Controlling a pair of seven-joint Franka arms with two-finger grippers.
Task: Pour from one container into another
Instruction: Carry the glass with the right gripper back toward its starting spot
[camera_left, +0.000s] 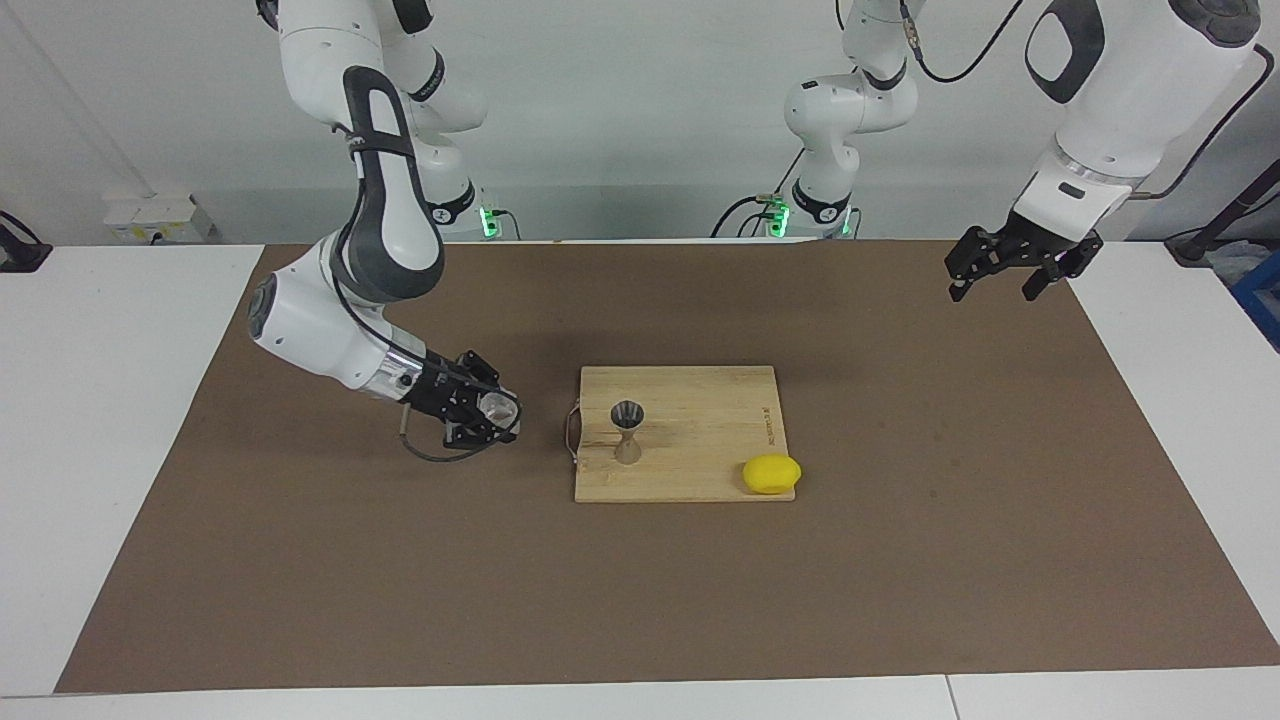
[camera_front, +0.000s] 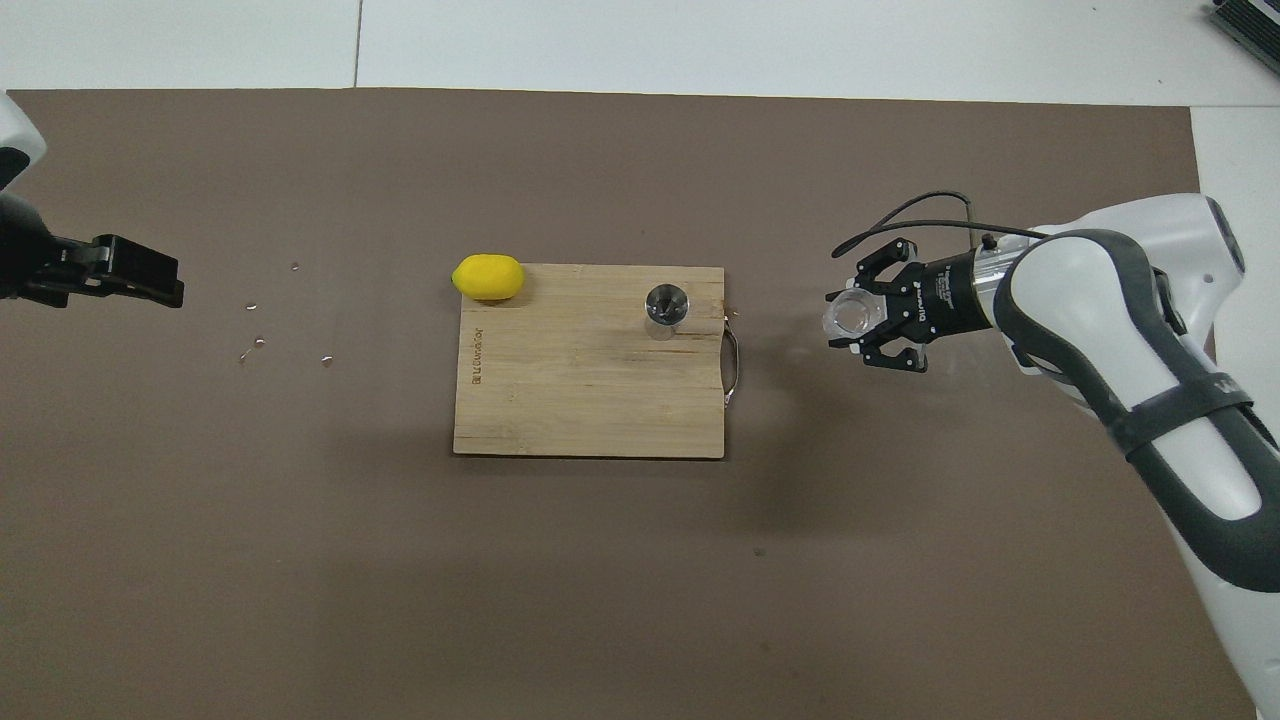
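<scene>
At centre-left of the facing view, right gripper clasps the glass cup over the mat, beside the board's jigger; upper right, left gripper hangs spread.

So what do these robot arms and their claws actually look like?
Both arms are glossy white, rounded segments with dark grey bands and joint caps. The right gripper and left gripper are black, skeletal two-finger claws. Thin black cables loop beside each wrist, and green lights glow at the bases.

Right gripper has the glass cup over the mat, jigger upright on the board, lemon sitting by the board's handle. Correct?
Not the lemon: the overhead view shows it at the board's corner away from the handle. Right gripper does hold the glass cup over the mat; jigger upright.
</scene>
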